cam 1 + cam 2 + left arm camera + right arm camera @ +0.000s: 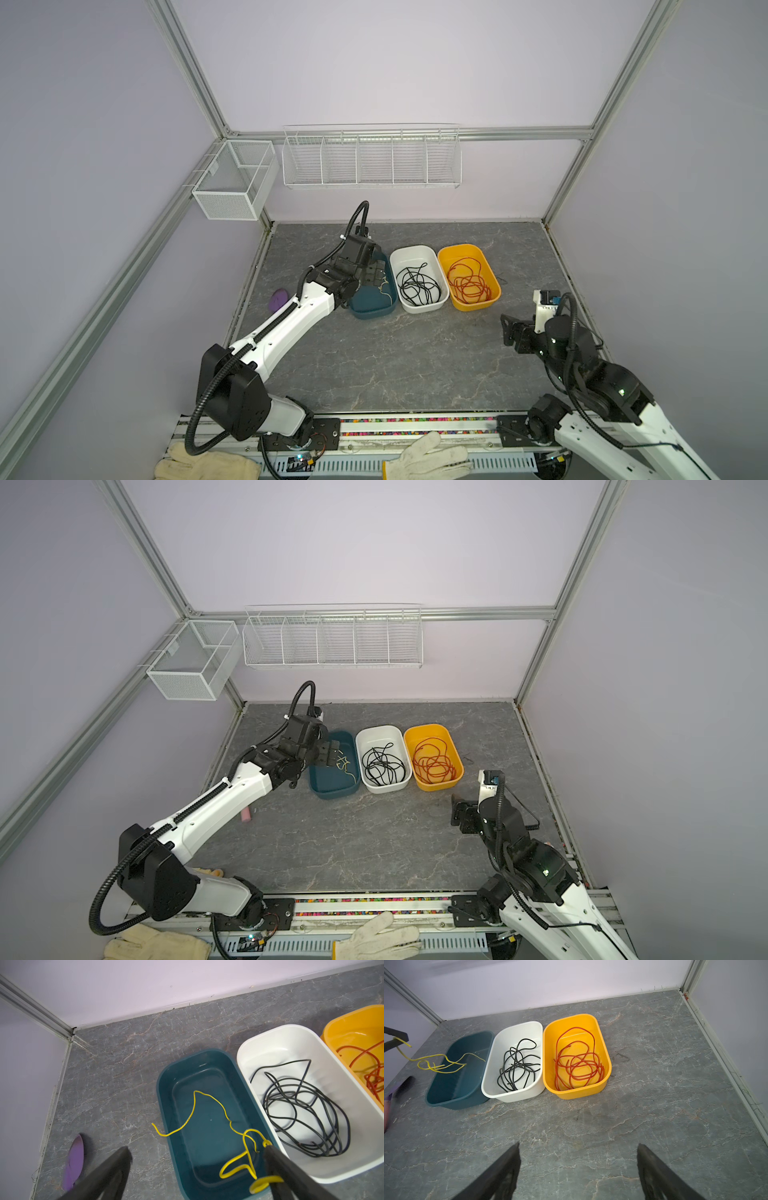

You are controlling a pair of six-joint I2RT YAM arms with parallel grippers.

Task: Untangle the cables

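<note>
Loosely, yellow cable (233, 1161) on one finger (280, 1167) of open left claw (197, 1148), far from open right claw (578, 1145).

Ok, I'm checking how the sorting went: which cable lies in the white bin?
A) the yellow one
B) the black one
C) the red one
B: the black cable lies loosely coiled inside the white bin, with no other colour in there.

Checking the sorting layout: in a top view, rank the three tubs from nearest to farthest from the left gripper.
1. Teal tub, left end, beneath the left gripper.
2. White tub, middle of the row.
3. Yellow tub, right end.
</note>
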